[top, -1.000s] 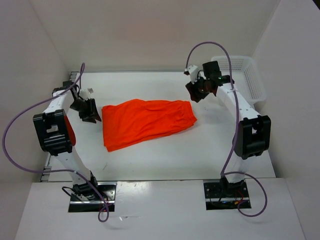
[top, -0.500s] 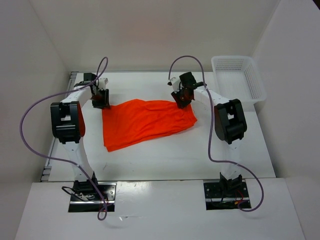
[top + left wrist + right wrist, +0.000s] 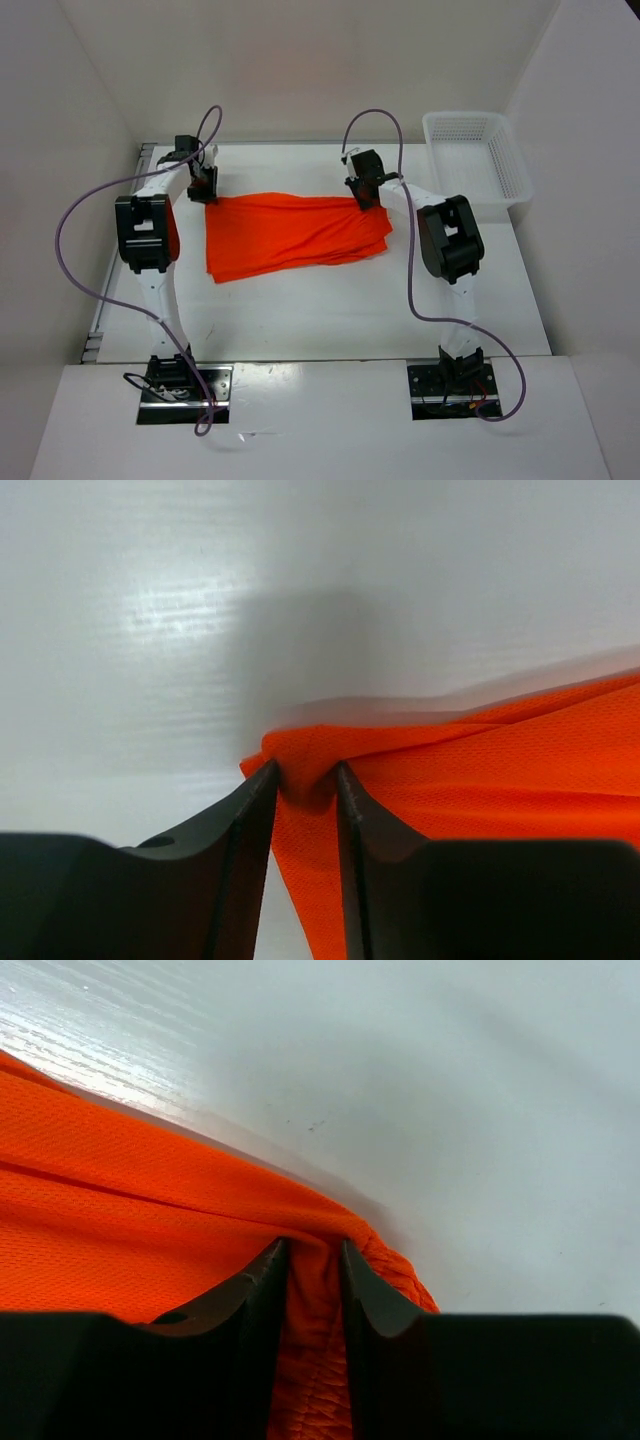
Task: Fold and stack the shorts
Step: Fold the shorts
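The bright orange shorts [image 3: 295,234] lie spread across the middle of the white table. At their far left corner, my left gripper [image 3: 204,186] is partly open around a bunched fold of the orange fabric [image 3: 305,760], which fills the gap between its two black fingers. My right gripper [image 3: 368,192] is partly open at the shorts' far right corner, and the cloth [image 3: 316,1260] shows between its fingers beside the gathered waistband edge. The far edge of the shorts runs nearly straight between the two grippers. No drawstring shows.
A white mesh plastic basket [image 3: 512,170] stands at the far right of the table. White walls close in the table at the back and on both sides. Purple cables loop from each arm over the table's edges.
Both arms swung inward to the shorts' far corners and their jaws closed partway around the fabric. The far edge has since been drawn back and straightened, and the shorts lie about as wide as before.
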{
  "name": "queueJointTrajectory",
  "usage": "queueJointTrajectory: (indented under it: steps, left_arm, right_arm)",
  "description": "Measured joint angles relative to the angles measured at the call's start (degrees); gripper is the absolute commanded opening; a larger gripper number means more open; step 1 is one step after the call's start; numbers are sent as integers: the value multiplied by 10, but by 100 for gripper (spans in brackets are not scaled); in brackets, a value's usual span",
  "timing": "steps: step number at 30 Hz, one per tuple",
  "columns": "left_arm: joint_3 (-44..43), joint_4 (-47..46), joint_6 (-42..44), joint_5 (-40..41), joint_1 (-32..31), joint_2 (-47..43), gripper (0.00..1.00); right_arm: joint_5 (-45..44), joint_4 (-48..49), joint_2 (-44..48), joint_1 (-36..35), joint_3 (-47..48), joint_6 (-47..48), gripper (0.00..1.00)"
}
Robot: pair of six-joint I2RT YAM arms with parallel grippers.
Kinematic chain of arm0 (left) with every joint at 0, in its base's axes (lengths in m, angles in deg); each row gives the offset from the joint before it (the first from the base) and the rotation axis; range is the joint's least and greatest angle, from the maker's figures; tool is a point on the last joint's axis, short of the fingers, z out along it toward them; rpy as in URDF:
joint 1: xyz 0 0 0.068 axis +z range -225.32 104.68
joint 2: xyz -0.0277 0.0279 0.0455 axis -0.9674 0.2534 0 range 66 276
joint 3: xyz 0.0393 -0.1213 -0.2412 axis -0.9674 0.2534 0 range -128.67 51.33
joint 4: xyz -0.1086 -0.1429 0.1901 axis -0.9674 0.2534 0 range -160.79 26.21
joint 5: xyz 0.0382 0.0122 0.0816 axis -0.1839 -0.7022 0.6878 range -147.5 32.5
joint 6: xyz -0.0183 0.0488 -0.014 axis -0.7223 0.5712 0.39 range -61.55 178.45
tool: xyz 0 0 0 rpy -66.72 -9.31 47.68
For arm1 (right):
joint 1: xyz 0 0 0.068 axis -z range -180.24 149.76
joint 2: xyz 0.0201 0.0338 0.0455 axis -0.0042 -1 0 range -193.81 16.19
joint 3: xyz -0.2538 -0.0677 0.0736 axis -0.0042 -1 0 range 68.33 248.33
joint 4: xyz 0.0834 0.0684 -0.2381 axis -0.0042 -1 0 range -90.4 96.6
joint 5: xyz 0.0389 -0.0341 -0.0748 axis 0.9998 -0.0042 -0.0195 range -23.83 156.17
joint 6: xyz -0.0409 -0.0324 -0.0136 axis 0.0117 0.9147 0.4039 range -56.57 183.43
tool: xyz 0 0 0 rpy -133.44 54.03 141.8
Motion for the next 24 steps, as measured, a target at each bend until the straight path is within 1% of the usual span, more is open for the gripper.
queueJointTrajectory:
  steps: [2, 3, 4, 6, 7, 9, 11, 12, 15, 17, 20, 22, 24]
  left_arm:
    - [-29, 3, 0, 3, -2, 17, 43]
    - [-40, 4, 1, 4, -3, 23, 45]
    - [-48, 6, 1, 5, -3, 28, 50]
    - [-55, 8, 2, 9, -4, 31, 55]
    - [-55, 8, 2, 9, -5, 31, 57]
    - [-56, 10, 3, 9, -6, 31, 61]
    - [-56, 16, 3, 5, -6, 27, 64]
    - [-55, 20, 3, 1, -5, 22, 68]
    - [-33, 26, 2, -14, -6, -19, 71]
    - [11, 29, 2, -23, -5, -80, 74]
    - [74, 48, 2, -33, -5, -181, 74]
    - [111, 61, 2, -40, -5, -233, 74]
    - [159, 67, 2, -48, -3, -265, 74]
  right_arm:
    - [-5, 3, -1, 0, 2, -2, 40]
    - [-3, 2, -1, 0, 5, 0, 48]
    - [0, -2, -1, 0, 9, 2, 52]
    - [12, -11, -1, 0, 24, 8, 60]
    - [19, -15, 0, 0, 31, 10, 67]
    - [33, -23, 8, 0, 43, 12, 75]
    - [44, -34, 30, 0, 47, 14, 76]
    - [45, -39, 45, 0, 47, 15, 76]
    - [45, -45, 112, 0, 30, 21, 76]
    - [46, -40, 181, 0, -11, 25, 76]
    - [46, -43, 272, 1, -85, 29, 78]
    - [54, -47, 303, 4, -123, 26, 80]
    - [73, -54, 308, 11, -149, 16, 80]
